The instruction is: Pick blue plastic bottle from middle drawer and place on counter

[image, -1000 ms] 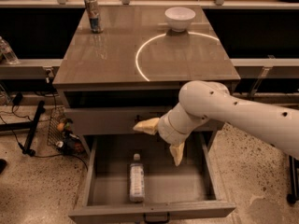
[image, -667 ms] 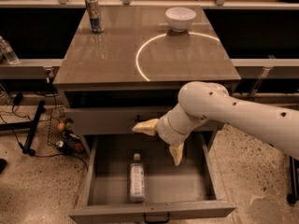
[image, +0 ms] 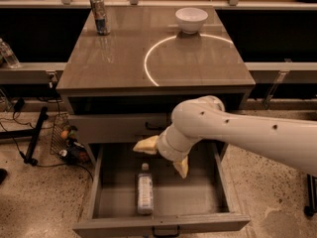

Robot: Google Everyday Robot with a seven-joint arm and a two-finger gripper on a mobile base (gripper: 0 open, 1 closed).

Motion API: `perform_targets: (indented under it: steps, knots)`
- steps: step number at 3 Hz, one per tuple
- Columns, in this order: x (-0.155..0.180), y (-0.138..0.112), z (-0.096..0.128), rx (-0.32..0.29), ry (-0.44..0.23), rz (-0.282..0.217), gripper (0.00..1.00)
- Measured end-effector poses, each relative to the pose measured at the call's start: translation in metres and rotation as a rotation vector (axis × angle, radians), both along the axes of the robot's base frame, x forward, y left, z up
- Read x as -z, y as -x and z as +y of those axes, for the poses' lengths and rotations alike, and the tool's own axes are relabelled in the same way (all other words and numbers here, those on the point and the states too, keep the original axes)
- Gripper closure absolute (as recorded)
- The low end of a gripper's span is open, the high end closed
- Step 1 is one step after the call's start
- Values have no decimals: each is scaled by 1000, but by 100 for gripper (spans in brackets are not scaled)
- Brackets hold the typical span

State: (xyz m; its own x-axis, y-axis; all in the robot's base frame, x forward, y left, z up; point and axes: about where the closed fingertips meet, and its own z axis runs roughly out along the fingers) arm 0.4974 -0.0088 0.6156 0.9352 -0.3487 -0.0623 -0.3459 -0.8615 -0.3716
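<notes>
Item: blue plastic bottle [image: 144,195], one piece, small, translucent pale bluish-white body with a lighter label band round the middle and a white cap. It lies on its side on the floor of the middle drawer [image: 92,188], left of centre, long axis running front to back, cap toward the cabinet and base toward the drawer front. Nothing touches it. The middle drawer is pulled fully out, with plain grey inner walls and floor and a dark bar handle [image: 166,230] partly visible at the lower edge of its front. Above it is a closed grey drawer front [image: 111,128], also with a dark handle. Counter [image: 114,53]: glossy taupe-brown top, squarish, bearing a thin bright white circular line [image: 147,58]. On it stand a metallic drink can [image: 100,16] at the back left, upright, and a white bowl [image: 191,19] at the back, right of centre, on the far arc of the circle. Gripper [image: 159,160]: at the end of a white arm [image: 247,133] entering from the right, hanging over the rear part of the open drawer, above and just behind the bottle's cap, apart from it. Its two cream-yellow fingers [image: 146,145] are spread wide, one pointing left and the other down into the drawer, with nothing held between them. Surroundings: speckled floor [image: 44,197] and a tangle of dark cables [image: 69,150] left of the cabinet.
</notes>
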Motion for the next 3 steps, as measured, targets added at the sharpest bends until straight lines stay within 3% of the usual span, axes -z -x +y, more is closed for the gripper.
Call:
perform_targets:
  steps: [1,2,3]
  knots:
    - [55,-10,10,-158,125,-83,0]
    - [84,-16,10,-223,172,-108,0]
    - [89,-16,10,-242,184,-120,0]
